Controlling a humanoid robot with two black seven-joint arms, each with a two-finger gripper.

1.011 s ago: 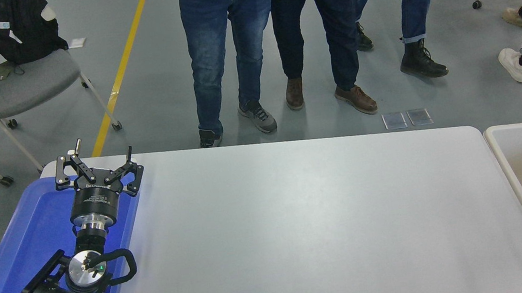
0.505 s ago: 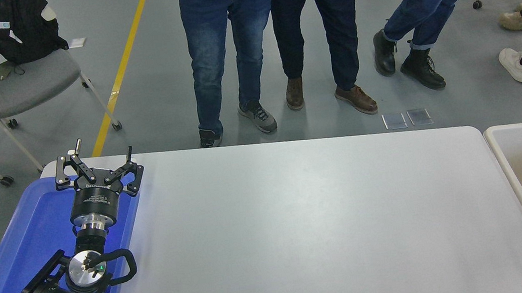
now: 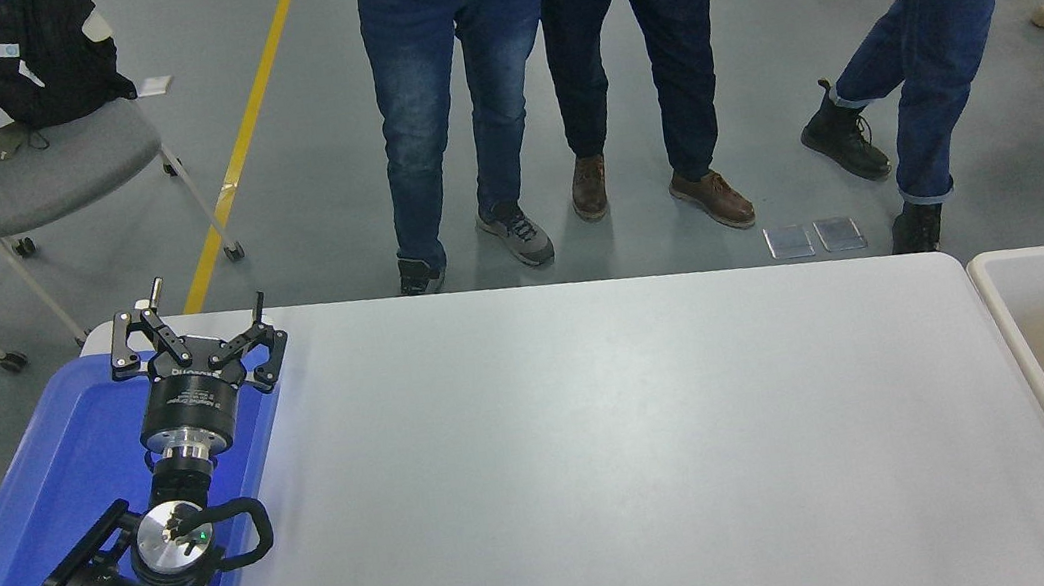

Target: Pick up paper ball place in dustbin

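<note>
Left arm at lower left, hand [image 3: 191, 321] spread open

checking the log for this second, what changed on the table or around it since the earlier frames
On the table, nothing visibly moved. The person in blue jeans behind the table stepped to the right and nearer its far right corner. A small dark bit at the right edge over the dustbin shifted slightly upward; too little shows to say what it is. The left gripper stayed parked, open, over the blue tray. No paper ball is visible.

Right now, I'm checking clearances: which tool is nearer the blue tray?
Left. The left tool hangs open over the far right corner of the blue tray. The right tool is not in view.
</note>
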